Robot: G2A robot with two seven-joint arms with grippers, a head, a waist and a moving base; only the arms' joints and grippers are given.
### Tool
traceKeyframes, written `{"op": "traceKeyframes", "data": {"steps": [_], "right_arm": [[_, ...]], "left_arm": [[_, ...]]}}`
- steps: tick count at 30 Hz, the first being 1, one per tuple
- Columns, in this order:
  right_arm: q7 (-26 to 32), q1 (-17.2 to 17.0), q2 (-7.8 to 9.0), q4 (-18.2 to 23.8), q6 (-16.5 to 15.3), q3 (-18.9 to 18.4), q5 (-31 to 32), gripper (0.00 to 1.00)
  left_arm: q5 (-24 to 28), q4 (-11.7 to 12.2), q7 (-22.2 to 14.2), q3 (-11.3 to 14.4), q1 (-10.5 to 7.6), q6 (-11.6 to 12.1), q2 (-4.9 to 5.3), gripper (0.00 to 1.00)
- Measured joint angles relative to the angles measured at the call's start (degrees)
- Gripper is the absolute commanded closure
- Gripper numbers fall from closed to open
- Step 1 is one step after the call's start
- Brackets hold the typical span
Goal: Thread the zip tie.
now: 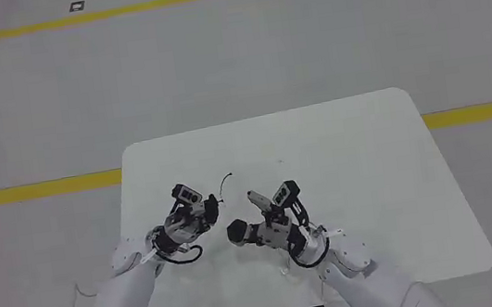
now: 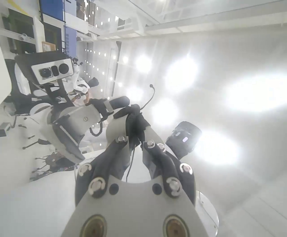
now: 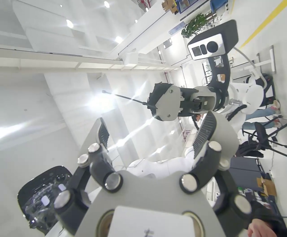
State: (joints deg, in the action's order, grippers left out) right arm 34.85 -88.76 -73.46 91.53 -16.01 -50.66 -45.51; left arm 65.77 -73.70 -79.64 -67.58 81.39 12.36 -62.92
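**A:** Jaws first?

**B:** The left gripper (image 2: 134,121) is pinched tight on the zip tie (image 3: 125,97), above the near-left part of the table (image 1: 365,138). The right gripper (image 3: 153,133) is spread wide, just right of it.

**A:** And the free end?

**B:** It pokes out towards the far right. I can't tell head from tip.

**A:** The step?

**B:** Probably catching that end. Bring the right jaws squarely around it, close gently, and hold the left arm steady so the strap doesn't swing.
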Motion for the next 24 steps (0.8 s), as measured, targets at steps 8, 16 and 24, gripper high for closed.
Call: {"op": "traceKeyframes", "data": {"steps": [8, 16, 24], "right_arm": [[0.6, 0.8, -0.67, -1.5, -0.9, 1.1, -1.7, 0.70], [0.0, 1.5, -1.21, -2.7, -1.6, 1.7, -2.1, 0.76], [-0.3, 2.3, -1.76, -3.7, -2.3, 1.8, -2.8, 0.83]], "left_arm": [[0.0, 0.0, 0.0, 0.0, 0.00, 0.0, 0.00, 1.00], [0.0, 0.0, 0.0, 0.0, 0.00, 0.0, 0.00, 1.00], [0.0, 0.0, 0.0, 0.0, 0.00, 0.0, 0.00, 1.00]]}}
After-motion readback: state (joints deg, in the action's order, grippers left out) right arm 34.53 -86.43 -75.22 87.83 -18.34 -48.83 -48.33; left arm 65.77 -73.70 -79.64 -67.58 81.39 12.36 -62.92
